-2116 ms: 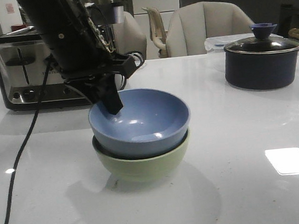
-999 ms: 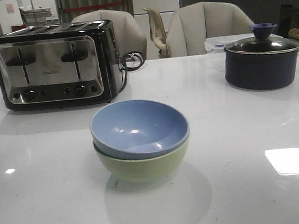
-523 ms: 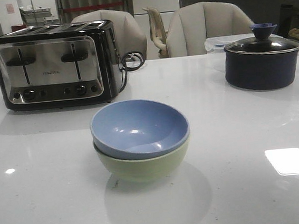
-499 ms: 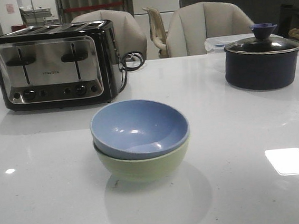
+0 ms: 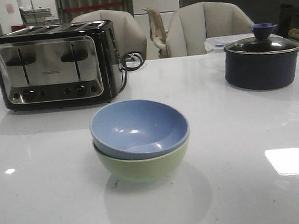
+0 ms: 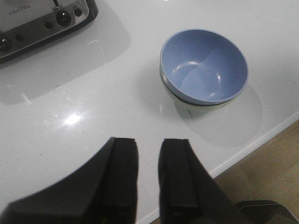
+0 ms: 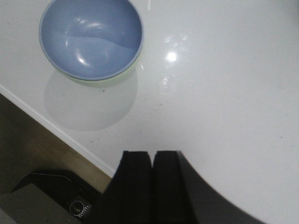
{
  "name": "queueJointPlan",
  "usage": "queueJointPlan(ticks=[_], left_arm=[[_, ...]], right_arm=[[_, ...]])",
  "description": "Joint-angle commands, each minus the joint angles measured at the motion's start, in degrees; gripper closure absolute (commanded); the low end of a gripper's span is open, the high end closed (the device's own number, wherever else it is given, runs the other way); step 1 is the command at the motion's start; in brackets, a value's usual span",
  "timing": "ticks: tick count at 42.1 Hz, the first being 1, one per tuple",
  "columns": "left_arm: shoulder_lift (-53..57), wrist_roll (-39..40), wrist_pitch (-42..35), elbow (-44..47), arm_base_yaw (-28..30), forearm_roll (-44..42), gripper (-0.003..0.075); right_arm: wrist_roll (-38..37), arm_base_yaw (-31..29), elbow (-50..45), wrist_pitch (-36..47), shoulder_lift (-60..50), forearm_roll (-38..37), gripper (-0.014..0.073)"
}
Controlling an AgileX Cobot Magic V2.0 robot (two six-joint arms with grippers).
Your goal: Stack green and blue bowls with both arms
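The dusty blue bowl sits nested inside the pale green bowl in the middle of the white table. The stack also shows in the left wrist view, with the blue bowl over a sliver of the green bowl, and in the right wrist view. My left gripper is open and empty, pulled back above the table's near edge, away from the bowls. My right gripper is shut and empty, also held back by the near edge. Neither arm shows in the front view.
A black and chrome toaster stands at the back left with its cord. A dark lidded pot stands at the back right. Chairs are behind the table. The table's near edge drops to a wooden floor.
About two seconds ago my left arm was over the blue bowl's rim; it has since withdrawn out of the front view. The bowls have stayed stacked, the blue one settling a little lower into the green one.
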State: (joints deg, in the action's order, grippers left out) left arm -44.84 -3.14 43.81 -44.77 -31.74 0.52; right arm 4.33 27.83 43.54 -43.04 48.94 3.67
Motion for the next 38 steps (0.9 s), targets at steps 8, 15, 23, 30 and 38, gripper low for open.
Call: queueJointPlan(ticks=[8, 15, 23, 30, 38], left_arm=[[0.29, 0.60, -4.44, -1.42, -0.44, 0.08, 0.0622], [0.29, 0.60, -4.44, -1.42, -0.44, 0.08, 0.0622], [0.29, 0.60, -4.44, -1.42, -0.44, 0.08, 0.0622], [3.78, 0.14, -4.70, -0.98, 2.43, -1.45, 0.0622], [14.91, 0.14, -24.17, 11.48, 14.27, -1.45, 0.0622]], right_arm=[[0.52, -0.26, 1.64, 3.09, -0.15, -0.31, 0.0558], [0.52, -0.26, 1.64, 3.09, -0.15, -0.31, 0.0558], [0.52, -0.26, 1.64, 3.09, -0.15, -0.31, 0.0558], [0.52, -0.26, 1.64, 3.09, -0.15, -0.31, 0.0558], [0.52, -0.26, 1.64, 3.09, -0.15, -0.31, 0.0558]])
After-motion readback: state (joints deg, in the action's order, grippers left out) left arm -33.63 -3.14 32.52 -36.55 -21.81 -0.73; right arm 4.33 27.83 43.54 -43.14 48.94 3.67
